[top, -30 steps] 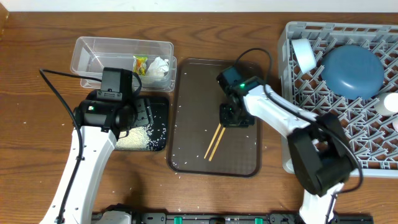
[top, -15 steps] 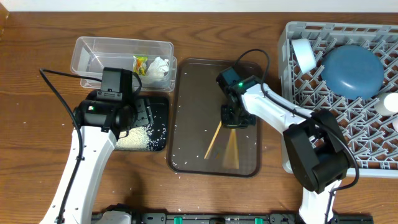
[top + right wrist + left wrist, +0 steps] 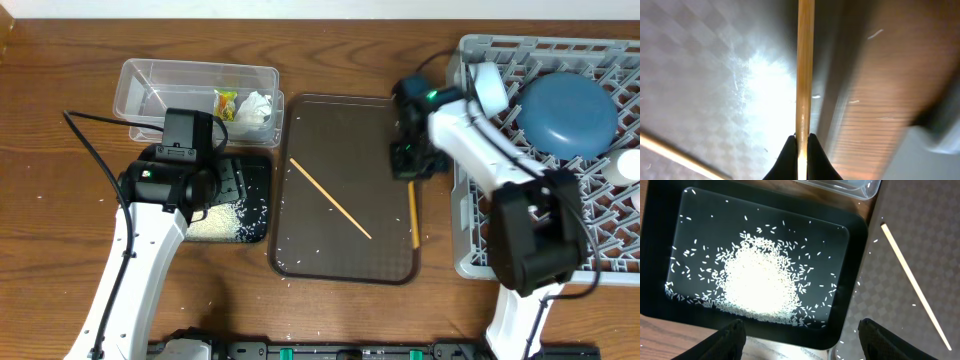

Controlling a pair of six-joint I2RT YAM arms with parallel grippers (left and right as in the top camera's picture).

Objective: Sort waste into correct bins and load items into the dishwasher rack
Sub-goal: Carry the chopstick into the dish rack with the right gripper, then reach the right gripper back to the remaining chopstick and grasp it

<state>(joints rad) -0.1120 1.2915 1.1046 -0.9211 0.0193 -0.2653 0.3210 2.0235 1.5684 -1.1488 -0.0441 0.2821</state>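
My right gripper is shut on one wooden chopstick, held over the right edge of the brown tray; the wrist view shows it pinched between the fingertips. The other chopstick lies diagonally on the tray and shows in the left wrist view. My left gripper is open over the black tray, which holds a pile of rice. The clear tub holds the tissue and wrapper. The grey rack holds the blue plate and a white cup.
The brown serving tray sits mid-table with scattered rice grains on it. Another white cup shows at the rack's right edge. Loose grains lie on the wood around the black tray.
My right gripper lifted one chopstick and moved right toward the rack. The other chopstick was knocked to a new diagonal across the tray. The left arm has not moved.
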